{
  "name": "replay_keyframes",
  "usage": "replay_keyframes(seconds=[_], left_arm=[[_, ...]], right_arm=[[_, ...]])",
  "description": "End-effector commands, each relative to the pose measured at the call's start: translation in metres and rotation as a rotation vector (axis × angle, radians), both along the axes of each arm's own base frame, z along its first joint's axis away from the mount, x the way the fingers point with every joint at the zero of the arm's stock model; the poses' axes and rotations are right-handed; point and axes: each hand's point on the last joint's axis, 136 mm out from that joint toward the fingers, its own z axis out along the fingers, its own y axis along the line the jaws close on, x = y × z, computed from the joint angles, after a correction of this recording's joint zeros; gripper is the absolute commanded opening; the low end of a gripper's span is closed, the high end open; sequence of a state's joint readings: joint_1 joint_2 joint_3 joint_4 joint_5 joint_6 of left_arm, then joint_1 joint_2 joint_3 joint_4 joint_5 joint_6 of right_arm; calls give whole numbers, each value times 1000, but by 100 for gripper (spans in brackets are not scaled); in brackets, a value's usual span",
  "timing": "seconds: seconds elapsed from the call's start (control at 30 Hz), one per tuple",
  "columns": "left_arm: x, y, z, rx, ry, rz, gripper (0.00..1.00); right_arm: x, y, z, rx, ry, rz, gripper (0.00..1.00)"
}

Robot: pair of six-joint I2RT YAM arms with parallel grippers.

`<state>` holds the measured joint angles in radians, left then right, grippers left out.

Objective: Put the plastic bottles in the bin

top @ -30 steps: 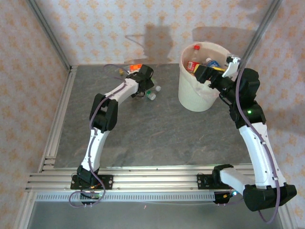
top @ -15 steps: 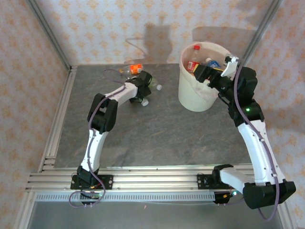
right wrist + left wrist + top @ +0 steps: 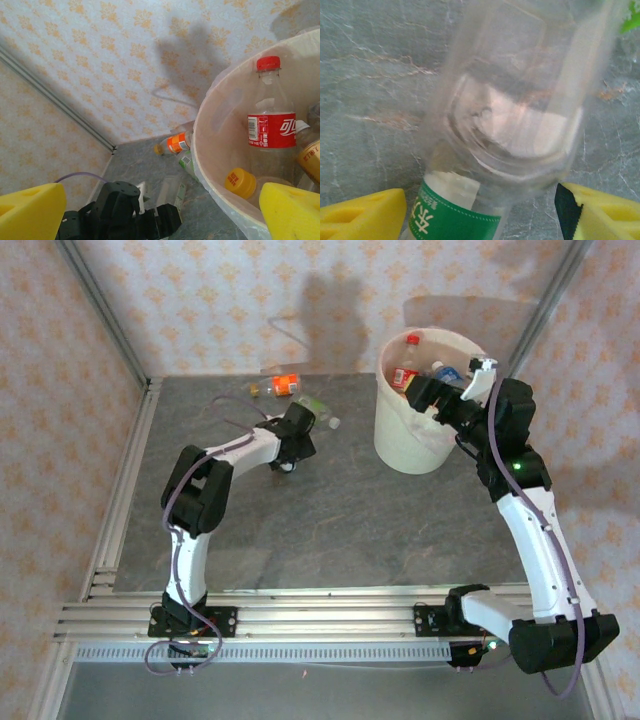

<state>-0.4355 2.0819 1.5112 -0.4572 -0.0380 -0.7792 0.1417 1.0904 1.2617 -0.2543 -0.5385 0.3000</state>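
Our left jaws straddle a clear green-labelled bottle (image 3: 500, 125) low over the table (image 3: 330, 520), with one yellow finger (image 3: 360, 215) on either side. They do not pinch it yet. Our right jaws are spread wide and empty at the rim of the bin (image 3: 410, 450), where a red-labelled bottle (image 3: 271, 131) stands. An orange-labelled bottle (image 3: 283, 386) lies near the far wall.

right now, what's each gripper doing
left gripper: jaws around the green-label bottle; not gripping it yet
right gripper: open, empty, by the bin
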Motion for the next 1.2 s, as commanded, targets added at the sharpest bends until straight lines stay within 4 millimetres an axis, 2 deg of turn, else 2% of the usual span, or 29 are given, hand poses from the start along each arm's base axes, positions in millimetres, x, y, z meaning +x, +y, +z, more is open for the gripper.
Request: replay_keyframes(seconds=[0.0, 0.13, 0.27, 0.4, 0.5, 0.77, 0.93, 1.03, 1.17], left_arm=[[0, -4, -15, 12, 23, -43, 79], [4, -16, -27, -25, 41, -79, 73], [6, -24, -26, -24, 32, -103, 65], [4, -20, -20, 5, 19, -112, 58], [0, -17, -16, 9, 5, -126, 49], [-12, -11, -6, 20, -30, -165, 36], [-20, -10, 2, 7, -56, -175, 27], [-24, -15, 17, -34, -89, -202, 22], [-32, -19, 72, -108, -202, -209, 22]], right_arm=[[0, 0, 6, 9, -8, -9, 99], [-2, -1, 4, 1, 1, -14, 99], [-4, -3, 1, -11, 8, -20, 99], [-3, -3, 0, -6, 11, -23, 99], [-2, 1, -1, 8, 11, -2, 99], [-2, 16, -2, 25, 11, 79, 99], [-1, 19, -3, 32, 10, 85, 99], [0, 17, -2, 53, 13, 63, 99], [-1, 19, 8, 126, -38, 41, 99]])
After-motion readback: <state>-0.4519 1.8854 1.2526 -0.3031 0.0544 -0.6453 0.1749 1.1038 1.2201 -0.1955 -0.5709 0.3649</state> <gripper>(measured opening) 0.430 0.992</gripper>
